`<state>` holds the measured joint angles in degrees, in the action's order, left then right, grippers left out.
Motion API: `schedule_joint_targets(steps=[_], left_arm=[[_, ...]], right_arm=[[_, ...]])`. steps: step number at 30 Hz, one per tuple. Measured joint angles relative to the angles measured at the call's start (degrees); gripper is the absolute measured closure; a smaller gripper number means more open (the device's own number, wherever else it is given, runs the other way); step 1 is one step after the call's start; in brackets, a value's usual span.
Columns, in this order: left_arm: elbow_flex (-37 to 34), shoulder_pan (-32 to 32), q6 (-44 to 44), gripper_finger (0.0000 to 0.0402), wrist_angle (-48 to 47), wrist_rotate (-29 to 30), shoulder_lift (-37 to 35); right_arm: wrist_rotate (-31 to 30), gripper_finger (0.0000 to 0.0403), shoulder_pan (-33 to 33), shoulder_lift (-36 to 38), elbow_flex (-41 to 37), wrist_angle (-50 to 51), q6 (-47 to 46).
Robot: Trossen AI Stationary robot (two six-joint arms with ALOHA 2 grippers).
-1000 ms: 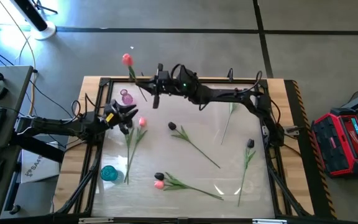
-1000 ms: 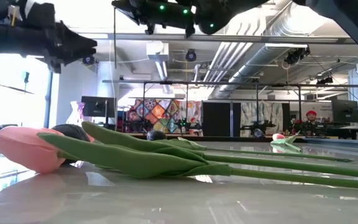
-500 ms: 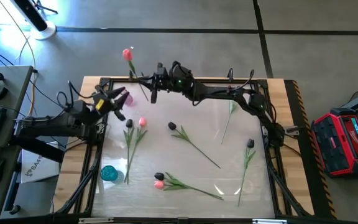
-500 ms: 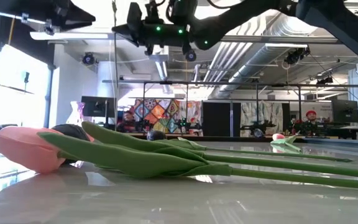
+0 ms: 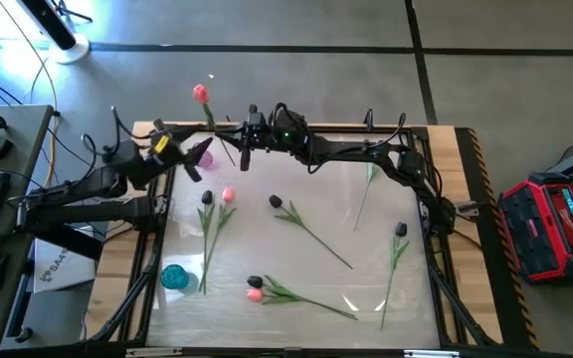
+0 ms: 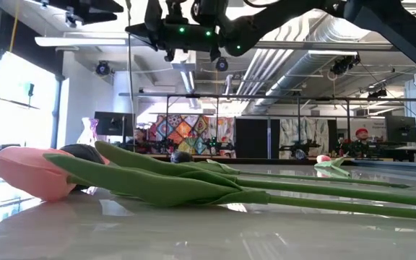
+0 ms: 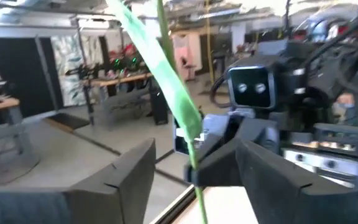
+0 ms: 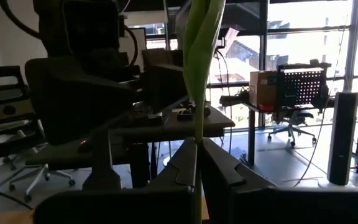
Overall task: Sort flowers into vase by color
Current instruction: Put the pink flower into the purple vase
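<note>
Right wrist view showed the right gripper clamped tight on the green stem of a pink tulip, the stem rising straight up between its two dark fingers. Seen from above, that gripper hung at the far edge of the table, its arm stretched along the back rail from the right side, with the pink head leaning out past the edge (probably held high so the stem could hang clear for a handover or a drop into a vase). The left gripper stood just beside it with its fingers apart, the same stem running through the gap between them untouched, so it looked released, not gripping. Its arm reached in from the left edge, raised and angled toward the right gripper. Just below it sat a small pink vase; a teal vase stood well apart near the front left. The other flowers, pink and dark, lay flat across the tabletop, unsorted.
</note>
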<state>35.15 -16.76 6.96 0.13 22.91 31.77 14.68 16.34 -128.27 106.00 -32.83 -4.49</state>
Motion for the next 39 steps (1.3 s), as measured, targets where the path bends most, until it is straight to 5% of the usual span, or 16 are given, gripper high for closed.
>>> schedule_joint_targets(steps=[6, 11, 21, 31, 39], left_arm=[[2.90, -2.97, 0.75, 0.0163, 0.19, -1.26, 4.25], [4.14, -6.21, 0.57, 0.0172, 0.01, -11.00, 5.91], [4.44, -11.74, -2.48, 0.0286, -1.46, -18.43, 6.99], [4.44, -13.31, -1.05, 0.0390, -3.60, -19.18, 6.87], [4.44, -15.39, -0.70, 0.0399, -5.14, -14.85, 6.85]], right_arm=[[0.66, 0.0403, 0.00, 0.00, 0.00, 0.96, -0.11], [1.95, 0.0403, 0.00, 0.00, 0.00, 0.93, -0.18], [1.83, 0.0403, -0.37, 0.00, -0.02, 0.93, -0.53], [0.13, 0.0402, 0.01, 0.00, -0.02, 1.94, -2.81], [2.02, 0.0342, 1.45, 0.13, -0.09, 8.38, -7.28]])
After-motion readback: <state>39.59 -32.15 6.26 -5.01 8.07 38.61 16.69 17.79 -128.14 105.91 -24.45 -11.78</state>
